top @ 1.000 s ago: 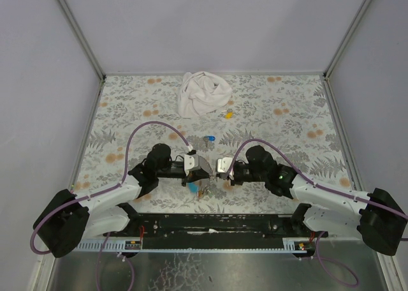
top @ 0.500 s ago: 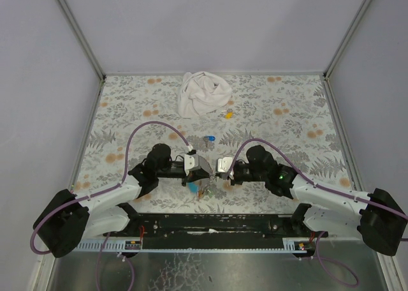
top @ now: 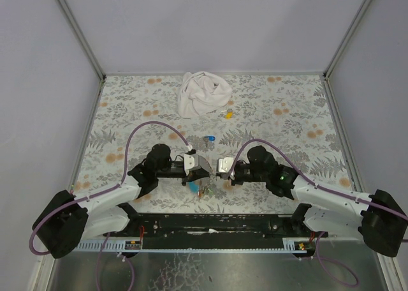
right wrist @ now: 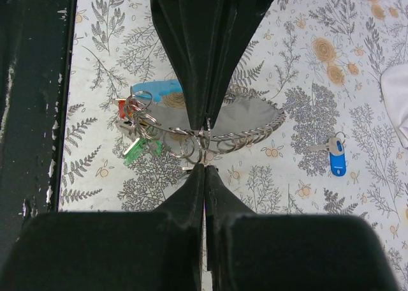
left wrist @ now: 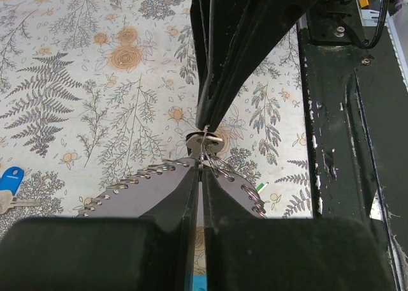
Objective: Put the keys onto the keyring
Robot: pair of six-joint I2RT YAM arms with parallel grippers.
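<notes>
The keyring (right wrist: 245, 115) is a grey strap, blue on its inner side, with several thin metal rings along its edge. My left gripper (left wrist: 201, 166) is shut on it, the strap spreading to both sides of the jaws. Green-capped keys (right wrist: 137, 149) hang in a bunch from the rings at one end. My right gripper (right wrist: 204, 165) is shut and points tip to tip at the left one. A small metal ring piece (left wrist: 208, 141) sits between the two tips; I cannot tell whether the right jaws pinch it. A blue-capped key (top: 208, 139) lies loose on the table beyond them.
A crumpled white cloth (top: 203, 93) lies at the back of the floral table, with a small yellow item (top: 228, 114) beside it. The black base rail (left wrist: 344, 112) runs in front of the grippers at the near edge. Purple cables (top: 150, 126) arch over both arms.
</notes>
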